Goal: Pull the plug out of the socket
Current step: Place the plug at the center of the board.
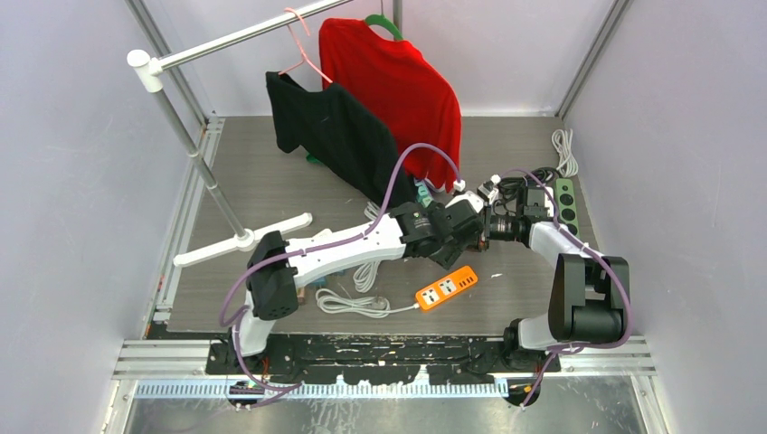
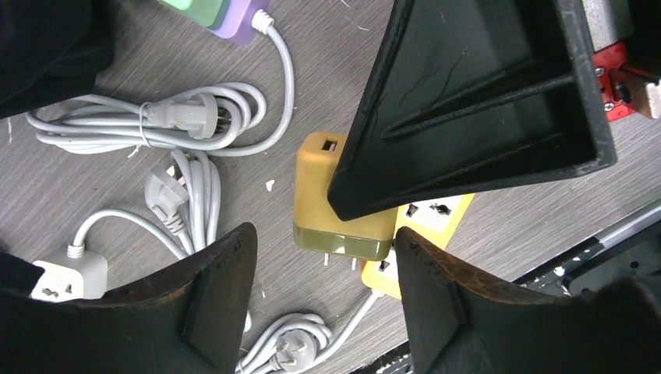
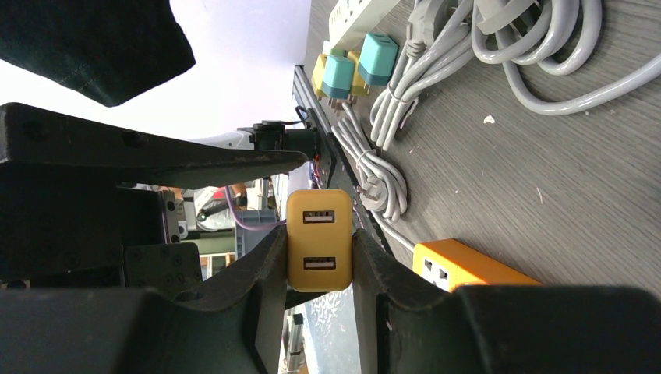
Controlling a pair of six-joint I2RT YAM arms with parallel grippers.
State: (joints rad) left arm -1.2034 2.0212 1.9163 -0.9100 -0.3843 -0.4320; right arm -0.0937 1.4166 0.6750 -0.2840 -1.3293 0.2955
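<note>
My right gripper is shut on a yellow two-port USB plug and holds it in the air. In the left wrist view the plug shows its two bare prongs, free of any socket, above the wooden table. The orange socket strip lies on the table just below and beside it, and also shows in the left wrist view and the right wrist view. My left gripper is open and empty, its jaws spread on either side below the plug. In the top view both grippers meet mid-table.
Coiled white cables and loose plugs lie on the table. A green strip lies at the right. A white strip with teal plugs lies farther off. A clothes rail holds a red top and a black top at the back.
</note>
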